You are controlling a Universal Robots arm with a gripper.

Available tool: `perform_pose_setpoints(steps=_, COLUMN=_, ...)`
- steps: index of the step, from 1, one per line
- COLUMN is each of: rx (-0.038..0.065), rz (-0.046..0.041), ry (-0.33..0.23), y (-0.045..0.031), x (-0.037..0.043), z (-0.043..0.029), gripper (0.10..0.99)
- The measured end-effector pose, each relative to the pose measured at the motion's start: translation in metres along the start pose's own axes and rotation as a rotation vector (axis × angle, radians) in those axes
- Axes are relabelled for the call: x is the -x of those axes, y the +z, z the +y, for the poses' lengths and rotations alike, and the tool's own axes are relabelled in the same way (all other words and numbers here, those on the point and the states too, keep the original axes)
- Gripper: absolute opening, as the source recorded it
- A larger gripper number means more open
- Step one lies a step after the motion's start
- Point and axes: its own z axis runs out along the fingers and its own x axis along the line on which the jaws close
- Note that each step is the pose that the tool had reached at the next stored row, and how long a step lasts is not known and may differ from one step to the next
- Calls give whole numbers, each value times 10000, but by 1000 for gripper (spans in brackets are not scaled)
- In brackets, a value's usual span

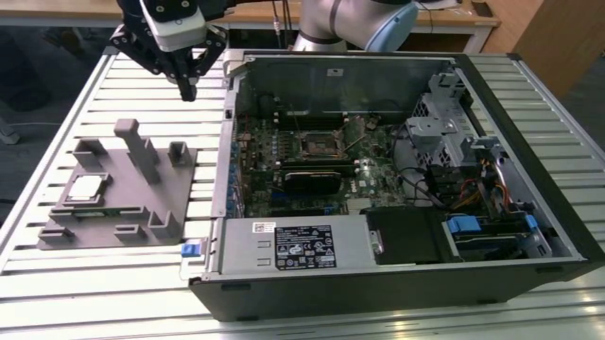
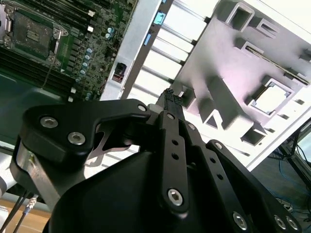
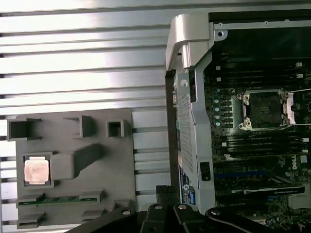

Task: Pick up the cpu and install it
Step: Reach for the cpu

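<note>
The cpu (image 1: 85,188) lies flat with its pale metal top up in a square recess of the grey fixture (image 1: 132,212), at the exterior view's left. Both wrist views show the cpu (image 2: 271,98) (image 3: 37,171) in that recess. My gripper (image 1: 188,91) hangs above the slatted table beyond the fixture, between it and the open computer case, well apart from the cpu. Its fingers (image 2: 170,98) are shut together with nothing between them. The dark square socket (image 1: 317,145) (image 3: 265,110) sits on the motherboard inside the case, its frame open.
The open computer case (image 1: 557,212) fills the exterior view's right, its raised metal wall (image 1: 227,142) facing the fixture. Upright grey posts (image 1: 142,149) stand on the fixture near the cpu. A green memory stick (image 3: 58,199) lies in a fixture slot.
</note>
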Motion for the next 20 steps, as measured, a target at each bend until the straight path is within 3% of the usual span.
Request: perform_pose_setpoints(steps=20, rx=-2, rz=26, ry=2, y=26, x=-247, z=-20, gripper=106)
